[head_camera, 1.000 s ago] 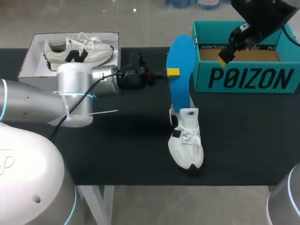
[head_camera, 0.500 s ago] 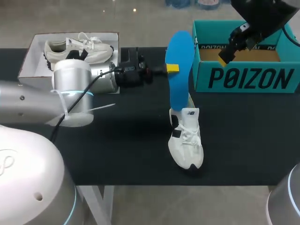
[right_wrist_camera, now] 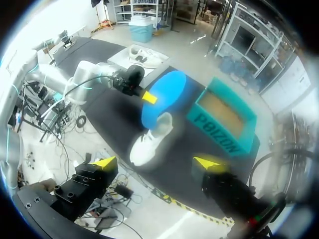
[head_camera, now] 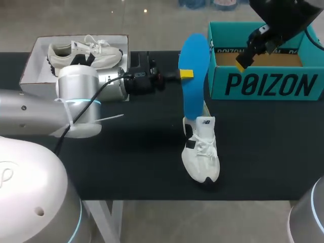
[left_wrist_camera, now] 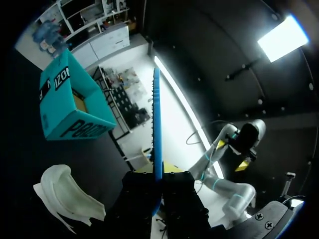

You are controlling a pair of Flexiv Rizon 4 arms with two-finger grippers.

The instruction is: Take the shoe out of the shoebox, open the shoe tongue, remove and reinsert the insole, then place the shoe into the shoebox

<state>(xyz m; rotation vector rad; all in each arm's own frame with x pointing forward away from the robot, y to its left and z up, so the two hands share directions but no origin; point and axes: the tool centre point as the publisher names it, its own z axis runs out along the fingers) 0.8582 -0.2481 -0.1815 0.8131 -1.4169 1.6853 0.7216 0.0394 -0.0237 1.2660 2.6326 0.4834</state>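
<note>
- Blue insole (head_camera: 194,96) has its lower end in view over the white shoe's opening, not inside the shoe.
- Left wrist view shows the insole (left_wrist_camera: 157,114) edge-on only, as a thin blue strip. The black finger bodies block most of the yellow tips.
- Head view cuts off the right arm (head_camera: 283,17) at the frame's upper corner, and only one yellow tip shows there.
- White tray (head_camera: 31,63) at the back left holds a second shoe (head_camera: 83,53). The left arm (head_camera: 76,98) covers the tray's near edge.
- Left jaws are clamped on the insole's side edge in its upper half, one finger on each face. The insole stands near upright, toe end up.
- Right jaws are wide apart with nothing between them, as the right wrist view shows. They hang over the front left part of the shoebox (head_camera: 263,83).
- The shoe stands on the black desk (head_camera: 126,157), toe toward the near edge. It sits lower than the left jaws and well apart from the right jaws.
- The teal shoebox is open at the back right, just beside the insole's top.
- In the right wrist view, shoe (right_wrist_camera: 148,143), insole (right_wrist_camera: 162,97) and shoebox (right_wrist_camera: 224,119) all lie far ahead of the tips.
</note>
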